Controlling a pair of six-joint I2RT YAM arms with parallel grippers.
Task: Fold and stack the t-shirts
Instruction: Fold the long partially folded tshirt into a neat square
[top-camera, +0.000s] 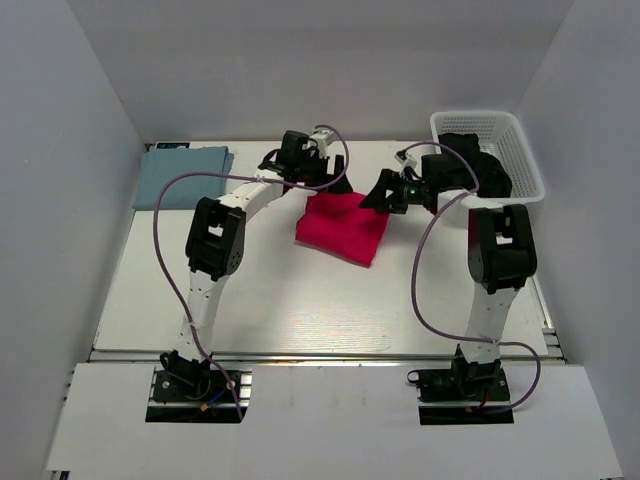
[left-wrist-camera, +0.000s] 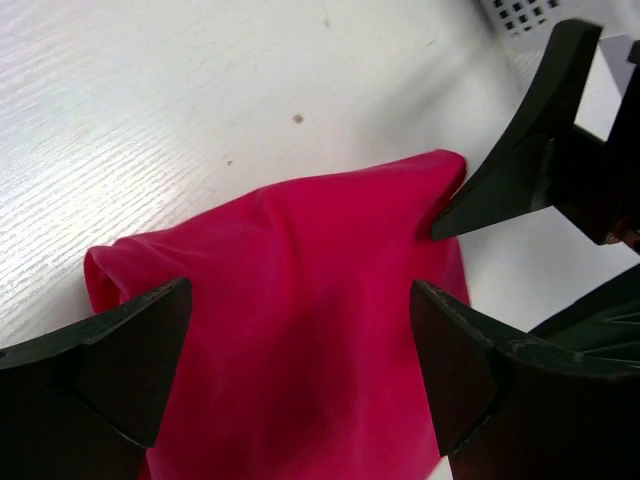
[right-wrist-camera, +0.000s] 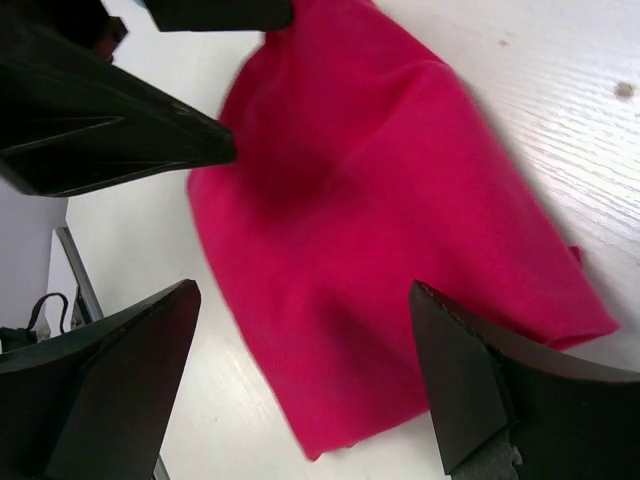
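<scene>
**Both grippers open at the red t-shirt, far middle of the table**

Overhead view. I see the red t-shirt (top-camera: 342, 227) lying on the white table (top-camera: 300, 310), a little beyond its centre. It is gathered into a compact, roughly four-sided bundle with one corner pointing toward the arm bases. The left gripper (top-camera: 325, 183) reaches in over the bundle's far left edge. The right gripper (top-camera: 375, 197) comes in from the right, at its far right corner. The blue-grey t-shirt (top-camera: 182, 175) lies folded flat in the far left corner of the table, well apart from the red one. A white lattice basket (top-camera: 530, 170) stands in the far right corner, and something dark shows inside it. I cannot tell whether that is cloth or part of the right arm.

Left wrist view. My left jaws stand wide apart with the red cloth spread below the gap and nothing pinched between them. One right-hand finger comes in from the upper right, its tip at the edge of a raised fold. I cannot tell whether it touches.

Right wrist view. The right jaws are likewise spread and grip nothing. The red cloth lies below and beyond them, smooth, with a rounded folded edge.
</scene>
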